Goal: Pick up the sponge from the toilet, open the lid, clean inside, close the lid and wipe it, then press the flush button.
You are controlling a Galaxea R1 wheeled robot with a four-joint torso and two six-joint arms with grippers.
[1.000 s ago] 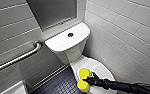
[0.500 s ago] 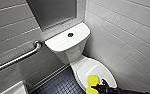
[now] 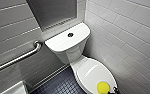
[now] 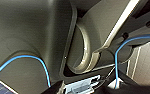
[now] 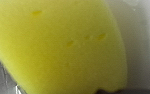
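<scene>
The white toilet [image 3: 66,42] stands in a tiled corner with its lid [image 3: 91,72] down. The yellow sponge [image 3: 103,87] rests on the front end of the lid, and my right gripper [image 3: 113,90] is shut on it from the right. The sponge [image 5: 58,47] looms large and close in the right wrist view, with white ceramic beside it. The round dark flush button [image 3: 70,34] sits in the middle of the tank cover. My left gripper is open, and its wrist camera faces the robot's own dark body and blue cables.
A metal grab bar [image 3: 18,58] runs along the left wall. The tiled wall [image 3: 131,37] stands close to the toilet's right side. Dark textured floor [image 3: 61,86] lies left of the bowl. A white object [image 3: 16,89] sits at the lower left.
My right gripper has slid the sponge along the lid, from near its middle towards the front end. The toilet has barely shifted in the head view.
</scene>
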